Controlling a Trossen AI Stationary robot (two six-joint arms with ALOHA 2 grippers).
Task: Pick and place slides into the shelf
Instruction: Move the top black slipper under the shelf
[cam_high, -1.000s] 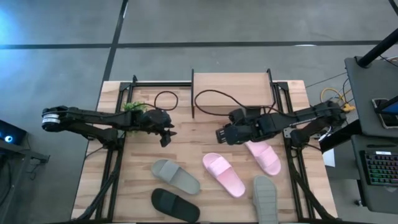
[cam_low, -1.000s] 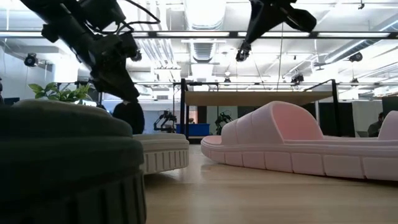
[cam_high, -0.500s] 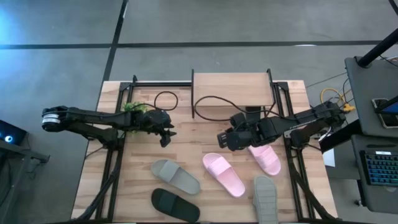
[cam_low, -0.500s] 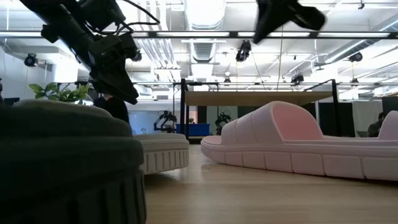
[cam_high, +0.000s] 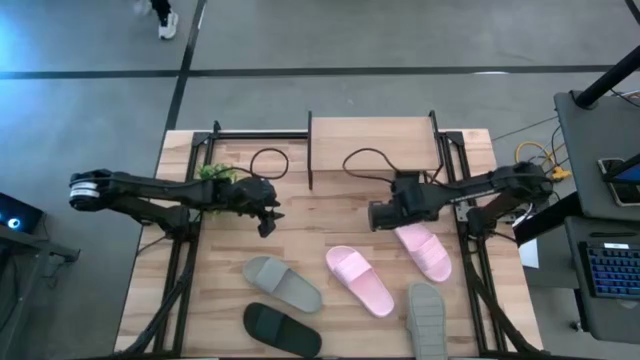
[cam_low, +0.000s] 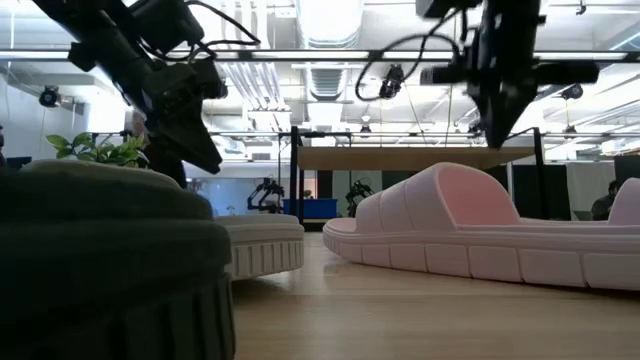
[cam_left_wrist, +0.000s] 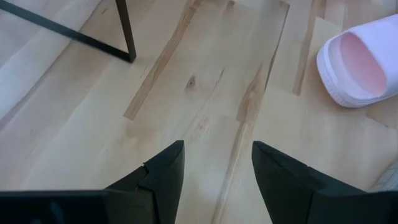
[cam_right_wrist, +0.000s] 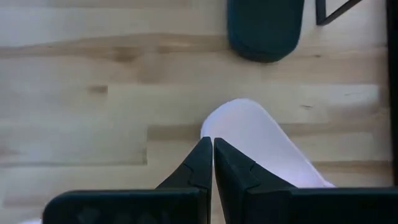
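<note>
Table (cam_high: 320, 215): light wood planks, carrying both arms, the shelf and the loose slides.

Shelf (cam_high: 372, 148): stands at the far middle edge of the table, plank top bare, thin black legs. A black cable loops over the table beside it and over its near edge.

Slides, five on the open table in the high view:
- pink slide (cam_high: 359, 279), near the middle, lying at an angle.
- second pink slide (cam_high: 424, 250), just right of the first, its far end under the right end effector.
- grey slide (cam_high: 281, 282), left of the pink pair.
- second grey slide (cam_high: 426, 318), at the near right edge, partly cut off.
- black slide (cam_high: 284, 329), at the near edge, just below the left grey one.
- A dark slide toe (cam_right_wrist: 264, 28) also shows in the right wrist view, beyond the pink slide and next to a shelf leg; its place on the table cannot be told from the other views.

Left end effector (cam_high: 267, 222): hovers over bare table left of centre, well apart from every slide. Released; the fingers (cam_left_wrist: 163, 171) stand spread with nothing between them.

Right end effector (cam_high: 381, 215): sits right of centre, between the shelf and the pink pair, directly over the far end of the second pink slide. Clenched; the fingers (cam_right_wrist: 198, 163) press together, empty, above the pink surface.

Plant (cam_high: 213, 173): small, green, at the far left of the table beside the left arm.
</note>
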